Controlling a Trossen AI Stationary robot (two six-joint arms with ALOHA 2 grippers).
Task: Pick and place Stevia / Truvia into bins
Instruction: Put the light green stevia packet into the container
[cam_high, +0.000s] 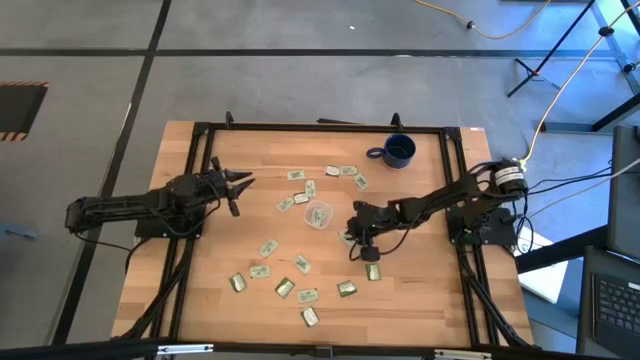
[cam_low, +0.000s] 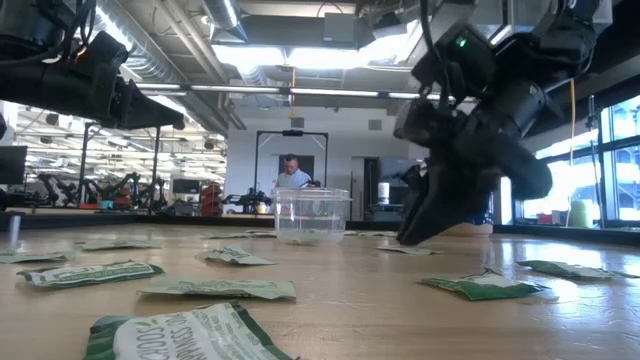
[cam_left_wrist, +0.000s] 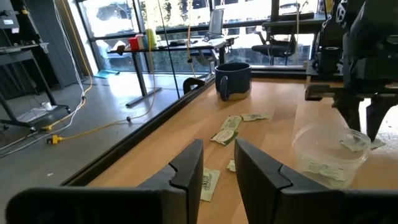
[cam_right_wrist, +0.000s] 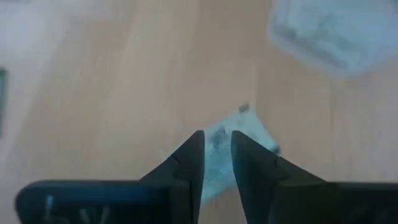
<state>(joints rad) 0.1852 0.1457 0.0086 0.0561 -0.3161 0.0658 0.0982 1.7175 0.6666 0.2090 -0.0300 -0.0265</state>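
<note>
Right hand (cam_right_wrist: 216, 144) fingers straddling sachet (cam_right_wrist: 239, 134) beside cup (cam_right_wrist: 333, 31).

Blurred, cut off and hidden parts

The right end effector (cam_right_wrist: 216, 149) straddles a blurred packet (cam_right_wrist: 233, 146), contact unclear. The clear cup (cam_right_wrist: 339, 28) is cut by the frame's edge. The nearest packet (cam_low: 190, 335) runs off the low view.

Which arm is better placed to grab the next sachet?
Right. The right gripper is down at the table just beside the clear cup, its fingers straddling a sachet in the right wrist view. The left gripper hovers at the table's left side, farther from the cup, over no sachet.
</note>
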